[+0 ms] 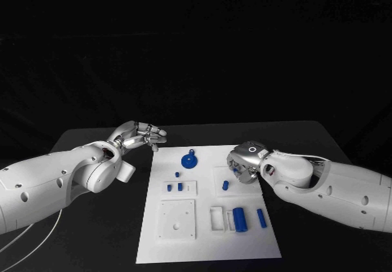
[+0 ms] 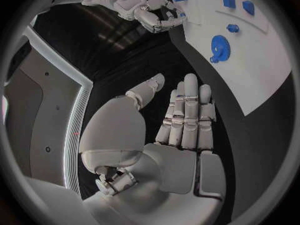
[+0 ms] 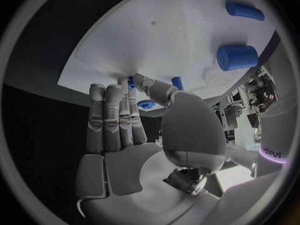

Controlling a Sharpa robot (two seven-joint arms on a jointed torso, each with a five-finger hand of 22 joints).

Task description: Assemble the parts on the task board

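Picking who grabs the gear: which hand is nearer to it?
Left, narrowly. The left hand hovers off the board's far-left corner, beside the gear. The right hand hangs over the board's right edge, slightly farther away.

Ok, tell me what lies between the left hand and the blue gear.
Bare white board only: in the head view, nothing sits between the left hand and the blue gear.

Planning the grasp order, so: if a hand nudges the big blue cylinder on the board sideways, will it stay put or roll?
The big cylinder lies on its side on the flat white board, so a sideways nudge would probably roll it. It looks like smooth rigid plastic, so likely stiff, light and somewhat slippery. The white tray beside it might stop it on that side.
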